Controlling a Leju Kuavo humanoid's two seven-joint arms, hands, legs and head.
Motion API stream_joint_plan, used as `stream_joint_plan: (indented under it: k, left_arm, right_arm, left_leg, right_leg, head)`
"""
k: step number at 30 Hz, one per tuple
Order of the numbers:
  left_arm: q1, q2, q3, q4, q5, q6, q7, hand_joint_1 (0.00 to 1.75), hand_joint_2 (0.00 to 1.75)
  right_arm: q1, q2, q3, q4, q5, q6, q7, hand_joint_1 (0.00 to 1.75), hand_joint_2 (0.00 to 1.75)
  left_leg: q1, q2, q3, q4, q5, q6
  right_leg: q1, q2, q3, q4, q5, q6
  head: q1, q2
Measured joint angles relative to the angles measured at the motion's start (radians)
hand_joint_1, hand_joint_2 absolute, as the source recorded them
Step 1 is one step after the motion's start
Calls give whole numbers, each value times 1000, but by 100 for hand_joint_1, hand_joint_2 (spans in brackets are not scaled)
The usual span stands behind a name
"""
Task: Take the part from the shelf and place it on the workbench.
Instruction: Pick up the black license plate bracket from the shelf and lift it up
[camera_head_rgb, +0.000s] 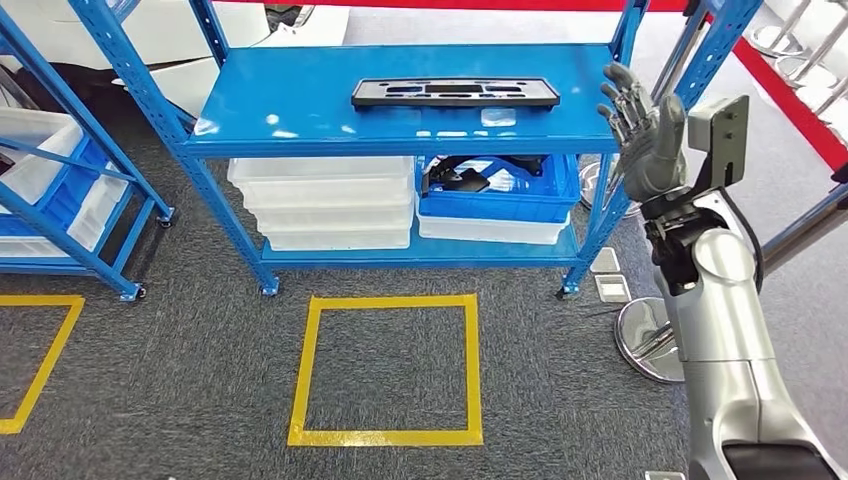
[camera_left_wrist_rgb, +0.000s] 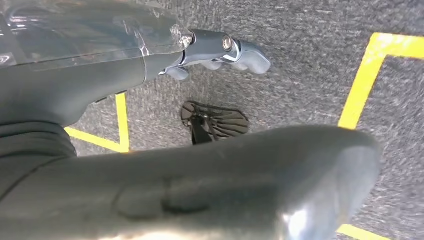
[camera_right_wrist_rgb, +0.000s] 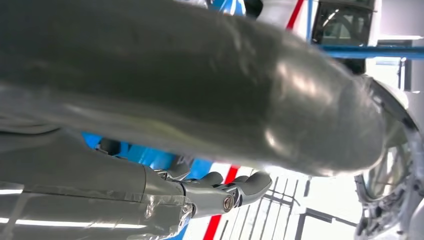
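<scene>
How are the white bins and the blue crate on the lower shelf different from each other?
The white bins are nested in a tall stack, while the blue crate is a single crate sitting on one white tray. The crate shows dark items inside; what the bins contain is hidden. The bins stand to the left, the crate to the right. Both rest on the lower shelf.
</scene>
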Motion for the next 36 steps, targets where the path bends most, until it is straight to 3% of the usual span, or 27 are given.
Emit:
stream_joint_plan:
  k: [3,5,8,9,10,11,13,14,15,17,20,21,23,24,25,26,28,29,31,34,36]
  left_arm:
    - [-1,0,0,1,3,0,1,0,0]
    - [-3,-1,0,1,5,0,2,0,0]
    - [-2,-2,-1,1,5,0,2,0,0]
    - [-1,-2,-1,1,5,0,2,0,0]
    - [0,-3,-1,2,5,0,3,0,0]
    - [1,-3,-1,2,5,0,3,0,0]
    - [1,-3,-1,2,5,0,5,0,0]
    - [1,-4,-1,3,5,0,5,0,0]
    - [1,-4,-1,3,4,0,6,0,0]
    - [0,-4,-1,4,2,1,6,0,0]
    - [0,-4,-1,4,-3,2,6,0,0]
    - [-1,-4,-1,4,-3,1,6,0,0]
    - [-3,-6,-1,4,-4,1,6,0,0]
    - [-4,-8,-1,4,-5,1,6,0,0]
    - [-4,-10,-1,4,-6,1,6,0,0]
    - [-4,-11,-1,4,-6,1,6,0,0]
    - [-4,-13,-1,4,-7,1,6,0,0]
    - [-5,-13,-1,4,-7,1,6,0,0]
    - [-5,-14,-1,4,-7,1,6,0,0]
    - [-6,-15,-1,4,-7,1,6,0,0]
    - [-7,-15,-1,4,-7,1,6,0,0]
  right_arm:
    - [4,0,-3,-8,-1,5,4,0,0]
    - [2,0,-4,-14,-1,9,5,0,0]
    - [1,0,-5,-16,-1,11,6,0,0]
    - [2,0,-5,-16,-1,12,6,0,0]
    - [3,0,-5,-16,-1,13,6,0,0]
    - [3,0,-5,-16,-1,14,6,0,0]
    - [3,0,-5,-16,-1,16,5,0,0]
    - [2,0,-6,-16,-1,17,4,0,0]
    - [1,0,-6,-16,-1,18,4,0,0]
    - [1,0,-6,-17,-2,26,3,0,0]
    - [4,1,-4,-25,6,46,5,0,0]
    - [5,2,-2,-27,14,51,5,0,0]
    - [12,9,5,-28,36,55,4,0,0]
    - [18,14,10,-28,46,55,1,0,0]
    - [25,20,15,-28,53,54,-2,0,0]
    - [29,27,20,-28,59,53,-5,0,0]
    - [33,39,28,-28,63,50,-11,0,0]
    - [33,44,30,-28,64,49,-13,0,0]
    - [35,53,33,-28,66,47,-14,0,0]
    - [37,64,34,-31,66,48,-16,0,0]
    - [36,70,35,-33,65,50,-16,0,0]
  left_leg:
    - [0,0,4,0,-8,-15]
    - [1,1,-9,41,-33,-25]
    - [3,2,-107,224,-100,-34]
    - [3,2,-138,268,-105,-35]
    - [3,2,-153,279,-91,-34]
    - [3,2,-149,250,-57,-31]
    - [1,1,-102,122,26,-21]
    - [-2,1,-79,66,51,-17]
    - [-5,1,-65,31,59,-12]
    - [-10,1,-59,13,50,-6]
    - [-2,2,-44,-10,49,7]
    - [0,2,-37,-17,49,12]
    - [-1,2,-29,-21,45,19]
    - [-1,2,-26,-20,42,20]
    - [-1,1,-22,-19,38,21]
    - [-1,1,-18,-18,33,20]
    - [-1,-1,-8,-13,20,15]
    - [-2,-1,-6,-8,14,11]
    - [-4,-2,-8,-4,7,0]
    - [-3,-2,-5,-3,-1,-17]
    - [-2,-1,-24,50,-28,-29]
  right_leg:
    - [2,3,6,-7,-9,-21]
    - [-2,2,17,-14,-12,-32]
    - [-2,-1,30,-17,-22,-46]
    - [-1,-1,34,-17,-26,-48]
    - [0,0,39,-16,-30,-49]
    - [0,1,46,-16,-35,-48]
    - [1,2,65,-17,-47,-43]
    - [2,2,71,-18,-52,-39]
    - [2,3,74,-18,-56,-33]
    - [2,3,74,-23,-57,-22]
    - [2,1,68,-1,-76,-6]
    - [2,0,49,41,-97,-4]
    - [2,0,-22,168,-144,-1]
    - [2,0,-57,221,-155,0]
    - [2,0,-78,242,-146,1]
    - [2,0,-79,224,-117,0]
    - [2,-1,-37,104,-36,-5]
    - [4,-1,-15,46,-9,-8]
    - [8,0,4,-6,-1,-18]
    - [8,2,11,-20,-6,-32]
    - [3,0,25,-30,-8,-42]
  head:
    - [-4,0]
    - [-12,0]
    - [-32,0]
    - [-37,0]
    - [-41,0]
    - [-46,0]
    - [-53,0]
    - [-55,0]
    - [-57,0]
    - [-55,0]
    - [-47,0]
    - [-40,0]
    - [-26,0]
    - [-19,0]
    - [-14,0]
    - [-9,0]
    - [-1,0]
    - [2,0]
    - [3,0]
    - [-1,0]
    - [-11,0]
